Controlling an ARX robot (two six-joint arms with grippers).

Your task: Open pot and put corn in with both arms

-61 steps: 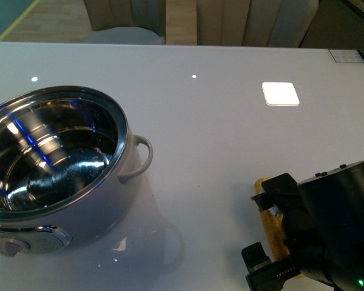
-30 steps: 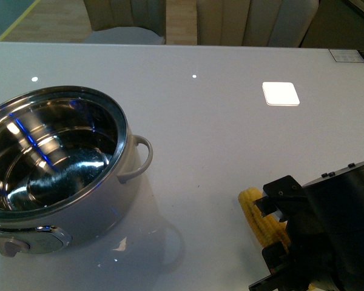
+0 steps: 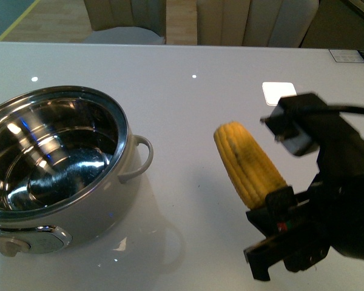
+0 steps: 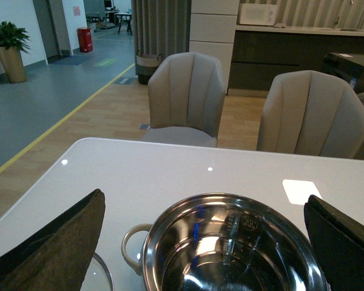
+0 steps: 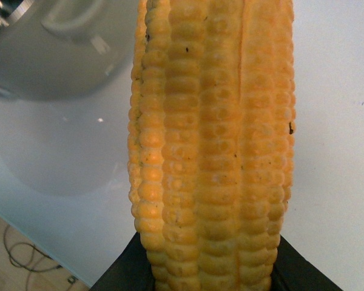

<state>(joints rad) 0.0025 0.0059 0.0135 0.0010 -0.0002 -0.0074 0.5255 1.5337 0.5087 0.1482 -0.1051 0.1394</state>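
Counts at the table (image 3: 188, 121)
One pot (image 3: 106, 209), one corn cob (image 3: 249, 163) and one white square patch (image 3: 273, 91) are counted. Two grippers are seen: the right gripper (image 3: 285, 194) in the front view, and the left gripper (image 4: 203, 203) in its wrist view. Two chairs (image 4: 188, 91) and one potted plant (image 4: 3, 45) are counted beyond.

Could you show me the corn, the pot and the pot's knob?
corn (image 3: 249, 167), front view, middle of the cob.
pot (image 3: 91, 215), front view, cream outer wall.
knob (image 3: 12, 244), front view, its beige face.

Right tool (image 3: 281, 161) aloft, tight on corn (image 3: 249, 162); left tool (image 4: 203, 199) seemingly spread.
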